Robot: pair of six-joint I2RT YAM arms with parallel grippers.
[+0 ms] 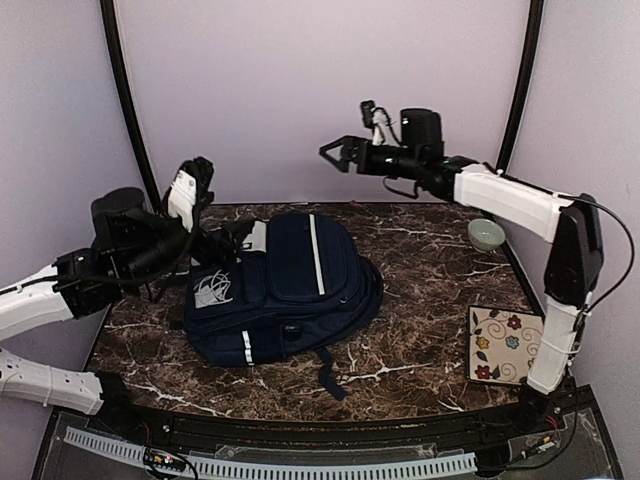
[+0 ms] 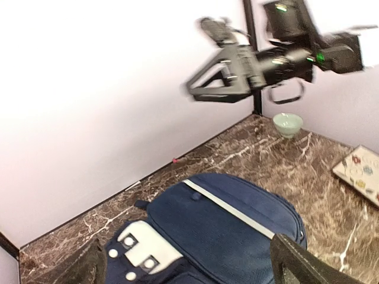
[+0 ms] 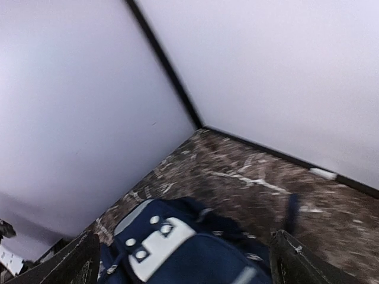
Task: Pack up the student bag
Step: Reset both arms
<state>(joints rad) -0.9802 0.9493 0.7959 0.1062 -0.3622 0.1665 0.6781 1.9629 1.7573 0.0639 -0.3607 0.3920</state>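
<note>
The student bag (image 1: 285,285), navy blue with thin white stripes and a pale grey buckle patch (image 2: 142,248), lies flat in the middle of the marble table (image 1: 420,260). My left gripper (image 1: 193,180) hovers open above the bag's far left corner, holding nothing. In the left wrist view its fingertips (image 2: 299,263) stand wide apart over the student bag (image 2: 225,231). My right gripper (image 1: 336,153) hangs high above the bag's far end, open and empty. The right wrist view shows the student bag (image 3: 177,248) below, blurred.
A pale green bowl (image 1: 486,234) sits at the far right of the table. A flat cream item with a flower print (image 1: 505,345) lies at the near right. Pale walls with black corner posts (image 1: 130,110) close in the back and sides.
</note>
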